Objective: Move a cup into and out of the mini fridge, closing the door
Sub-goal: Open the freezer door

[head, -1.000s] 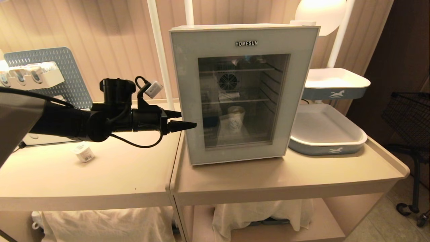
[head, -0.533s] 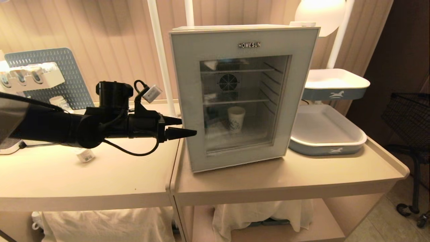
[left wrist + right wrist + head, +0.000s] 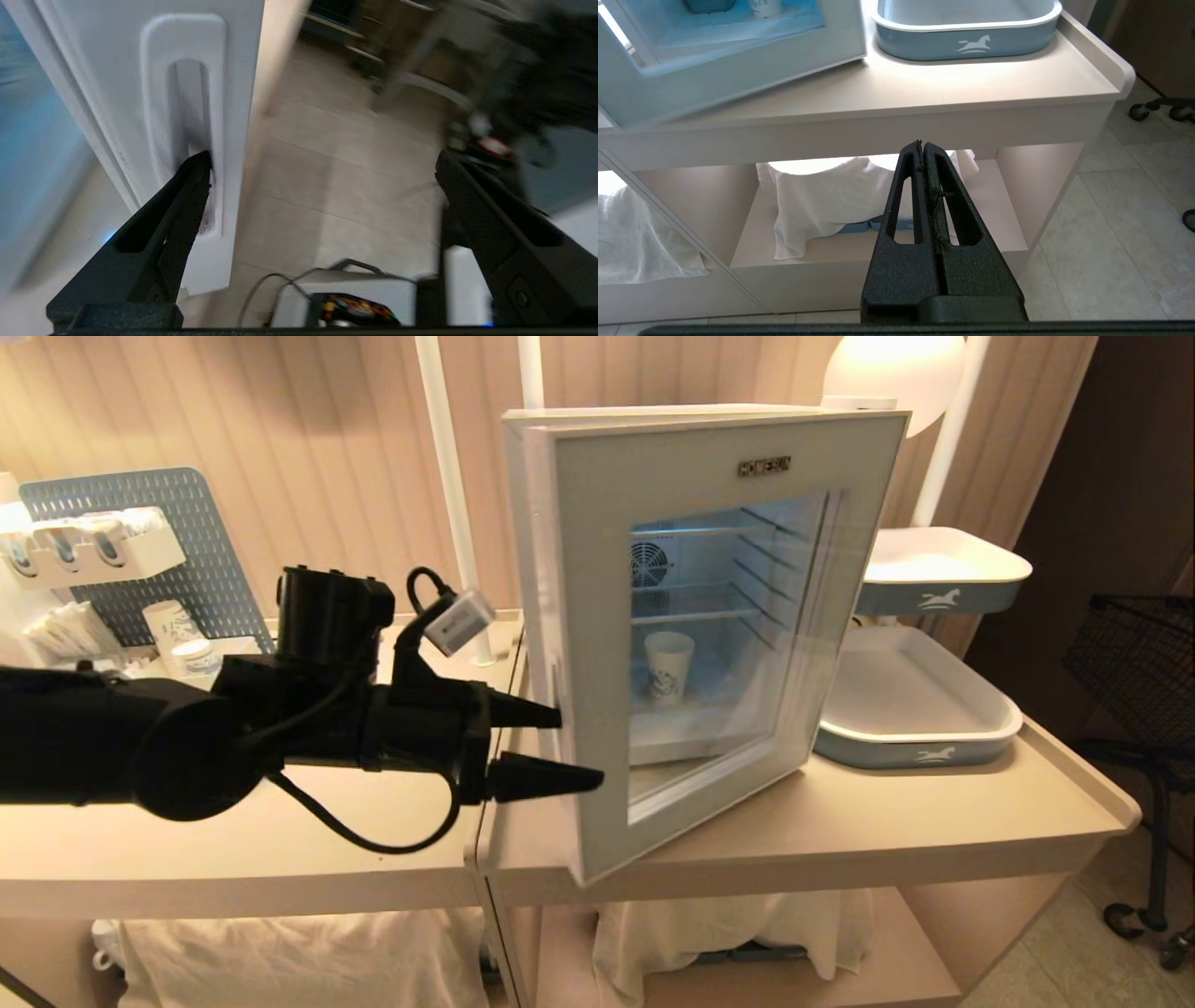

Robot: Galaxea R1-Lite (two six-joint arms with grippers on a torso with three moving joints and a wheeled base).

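Left gripper (image 3: 558, 745): jaws spread wide, clamping nothing; one fingertip (image 3: 198, 175) hooked in the recessed handle slot on the free edge of the door (image 3: 695, 616), the other fingertip out in open air on the near side. Door ajar, swung partway toward the near edge on its right-hand hinge. Right gripper (image 3: 923, 154): pressed shut, empty, parked low in front of the counter's lower shelf.

Cup (image 3: 668, 668) inside the mini fridge (image 3: 653, 415), upright on the bottom level, seen through the glass window, well apart from either gripper.

Risks, as judgement:
- Hold on the door rests on one fingertip only; likely to slip out of the slot if the pull turns off the door's arc, leaving the door half open.
- Fridge body unclamped on the counter (image 3: 840, 821); a hard or oblique pull could drag or twist the whole box toward the near edge.
- Door corner already reaching out to the counter's near edge; a wide swing may meet the arm itself.
- Jolt to the fridge could tip the light cup on its shelf.

Surface: two pale beige counters butted together, seam just left of the fridge. Blue-rimmed tray (image 3: 920, 705) right of the fridge, a second tray (image 3: 938, 569) raised behind it. Far left, a blue pegboard (image 3: 140, 551) with paper cups (image 3: 173, 625) nearby. White cloth (image 3: 822, 205) on the lower shelf. Ribbed beige wall behind, tiled floor, black wire basket (image 3: 1134, 658) at far right.
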